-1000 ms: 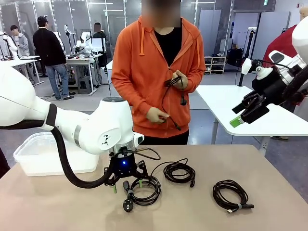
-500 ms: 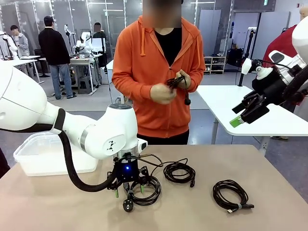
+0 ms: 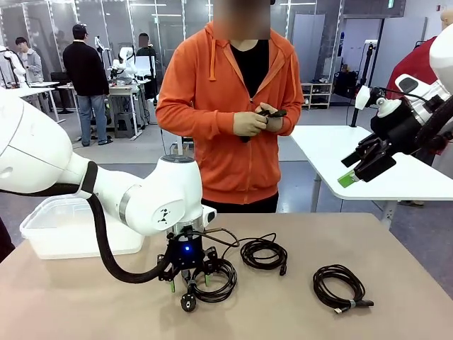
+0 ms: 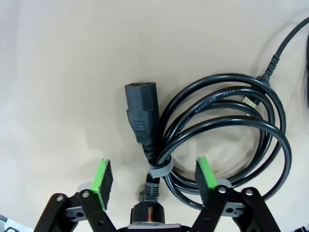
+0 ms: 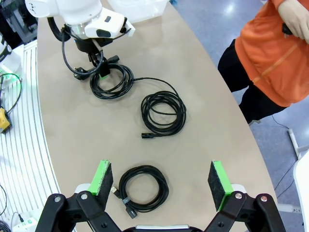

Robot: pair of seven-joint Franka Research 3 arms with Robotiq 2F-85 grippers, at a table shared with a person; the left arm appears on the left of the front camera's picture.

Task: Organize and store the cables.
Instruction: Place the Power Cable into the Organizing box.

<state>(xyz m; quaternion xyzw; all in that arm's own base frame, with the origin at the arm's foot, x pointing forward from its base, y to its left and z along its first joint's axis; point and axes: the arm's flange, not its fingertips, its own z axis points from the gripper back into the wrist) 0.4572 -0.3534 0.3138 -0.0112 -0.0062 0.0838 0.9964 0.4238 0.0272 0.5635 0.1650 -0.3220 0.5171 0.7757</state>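
Three coiled black cables lie on the tan table. The power cable coil [image 3: 218,278] [image 4: 227,125], bound by a grey tie, has a round plug [image 3: 187,303] and a block connector [image 4: 141,113]. My left gripper [image 3: 189,280] [image 4: 153,166] hangs low over it, jaws open and straddling the tied section. A second coil [image 3: 263,253] [image 5: 163,113] lies mid-table and a third [image 3: 341,287] [image 5: 143,188] to the right. My right gripper [image 3: 361,166] [image 5: 160,169] is open, high above the table's right side. The person holds another cable [image 3: 265,115] in both hands.
A clear plastic bin [image 3: 64,227] stands at the table's left rear. The person in an orange hoodie [image 3: 226,106] stands at the far edge. A white table [image 3: 368,163] lies beyond at the right.
My left arm has shifted slightly right and lower over the power cable coil. The person has brought both hands together at chest height, gathering the cable.
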